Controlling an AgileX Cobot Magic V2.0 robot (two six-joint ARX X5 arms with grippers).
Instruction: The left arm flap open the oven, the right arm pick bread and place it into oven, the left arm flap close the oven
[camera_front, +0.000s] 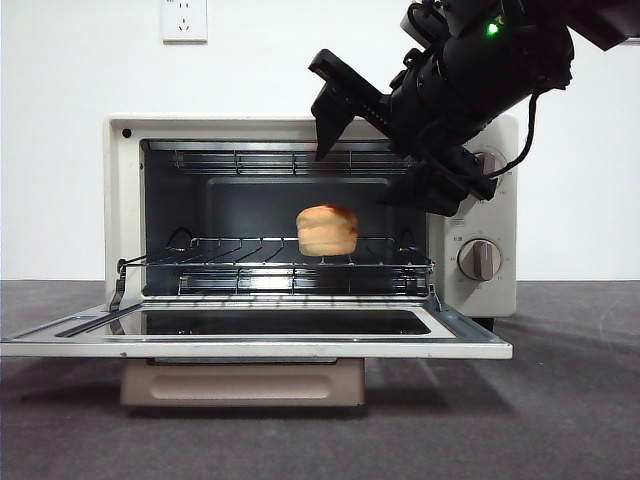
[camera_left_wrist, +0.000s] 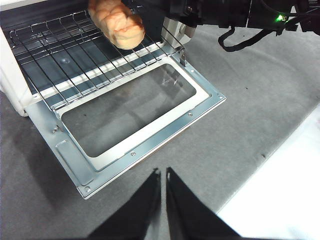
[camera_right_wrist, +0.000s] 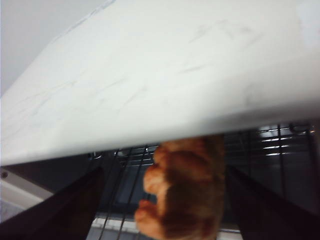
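Note:
The oven (camera_front: 125, 200) stands with its door (camera_front: 250, 345) flapped down flat. The bread (camera_front: 327, 230), a small golden loaf, rests on the wire rack (camera_front: 230, 262) inside, right of centre. My right gripper (camera_front: 365, 170) hangs open at the upper right of the oven mouth, above and in front of the bread, not touching it. In the right wrist view the bread (camera_right_wrist: 182, 195) lies beyond the spread jaws, under the oven's top (camera_right_wrist: 150, 75). My left gripper (camera_left_wrist: 162, 175) is shut and empty, over the grey table in front of the door (camera_left_wrist: 65, 150); the bread (camera_left_wrist: 117, 22) shows on the rack.
The door's taupe handle (camera_front: 240, 385) hangs below its front edge. A knob (camera_front: 480, 260) sits on the oven's right panel behind the right arm (camera_left_wrist: 225, 12). A white surface (camera_left_wrist: 285, 190) borders the grey mat. A wall socket (camera_front: 184, 20) is high on the wall.

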